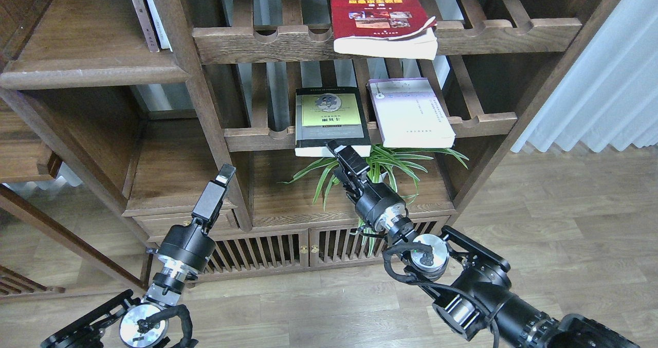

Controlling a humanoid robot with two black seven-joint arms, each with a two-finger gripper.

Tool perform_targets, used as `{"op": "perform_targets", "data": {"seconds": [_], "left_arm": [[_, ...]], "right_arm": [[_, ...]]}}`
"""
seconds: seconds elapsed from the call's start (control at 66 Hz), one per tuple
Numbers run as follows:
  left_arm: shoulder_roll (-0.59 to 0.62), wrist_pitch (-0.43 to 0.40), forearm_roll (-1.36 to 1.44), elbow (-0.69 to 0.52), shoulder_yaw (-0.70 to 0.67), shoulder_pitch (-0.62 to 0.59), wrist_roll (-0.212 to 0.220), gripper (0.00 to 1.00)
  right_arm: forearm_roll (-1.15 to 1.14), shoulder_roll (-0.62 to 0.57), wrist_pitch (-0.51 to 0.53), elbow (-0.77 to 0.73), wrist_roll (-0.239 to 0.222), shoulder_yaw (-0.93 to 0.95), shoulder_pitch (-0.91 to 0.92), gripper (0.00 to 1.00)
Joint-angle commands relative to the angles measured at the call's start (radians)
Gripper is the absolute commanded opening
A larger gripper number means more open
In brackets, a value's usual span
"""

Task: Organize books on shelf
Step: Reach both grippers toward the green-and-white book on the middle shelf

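left gripper (224, 175) raised, angled up-right, jaws pressed together on nothing, solid shelf (92, 70) up-left | right gripper (340, 152) reaches up-left, tips at near edge of yellow-green book (330, 122), grasp unclear | lavender book (409, 112) right of jaws, red book (381, 19) above; all flat on slatted racks (288, 37), long axes running away | plant (380, 165) partly hidden by wrist

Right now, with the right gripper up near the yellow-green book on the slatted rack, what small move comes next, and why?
Probably ease the right gripper a little forward and up onto the yellow-green book. Its tip sits just below the book's overhanging front edge, and whether it has any grip cannot be told. The left gripper hangs apart, near no book.
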Motion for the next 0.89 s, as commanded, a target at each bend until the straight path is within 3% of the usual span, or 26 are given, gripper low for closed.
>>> {"op": "perform_targets", "data": {"seconds": [0.0,0.394,0.5,0.621,0.879], "left_arm": [[-0.001,0.000,0.000,0.000,-0.002,0.009,0.000,0.99],[-0.029,0.000,0.002,0.003,-0.004,0.020,0.000,0.99],[-0.032,0.000,0.002,0.005,-0.004,0.018,0.000,0.99],[-0.033,0.000,0.002,0.005,-0.004,0.018,0.000,0.99],[-0.033,0.000,0.002,0.005,-0.005,0.020,0.002,0.99]], "right_arm": [[0.022,0.000,-0.028,-0.021,0.002,0.006,0.020,0.94],[0.041,0.000,-0.095,-0.044,0.000,0.026,0.085,0.92],[0.049,0.000,-0.117,-0.044,0.000,0.026,0.085,0.89],[0.065,0.000,-0.123,-0.043,0.000,0.026,0.085,0.79],[0.069,0.000,-0.125,-0.043,-0.001,0.023,0.094,0.77]]}}
